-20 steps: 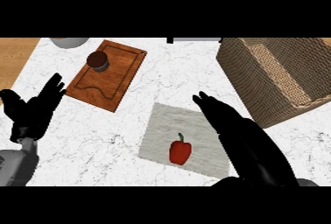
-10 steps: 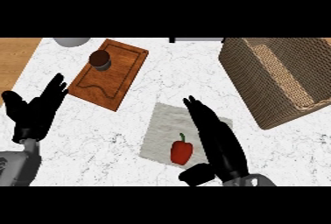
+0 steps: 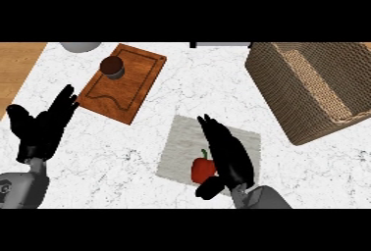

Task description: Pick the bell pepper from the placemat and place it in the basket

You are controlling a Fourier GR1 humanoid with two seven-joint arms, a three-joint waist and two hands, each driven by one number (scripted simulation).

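A red bell pepper [image 3: 202, 168] with a green stem lies on a pale grey placemat [image 3: 182, 147] near the counter's front. My right hand [image 3: 228, 158] is open right beside the pepper on its right side, fingers straight and pointing away from me, thumb [image 3: 210, 187] below the pepper. Part of the pepper is hidden behind the hand. A woven basket [image 3: 311, 88] stands at the back right. My left hand [image 3: 43, 128] rests open at the left edge, fingers up.
A wooden cutting board [image 3: 138, 83] lies at the back left with a small dark round jar [image 3: 112, 66] on it. A grey bowl [image 3: 80, 46] shows at the top edge. A wooden strip [image 3: 18, 63] borders the marble counter at the left.
My right hand has moved left and toward me across the placemat, coming up against the pepper's right side. The left hand has barely moved.
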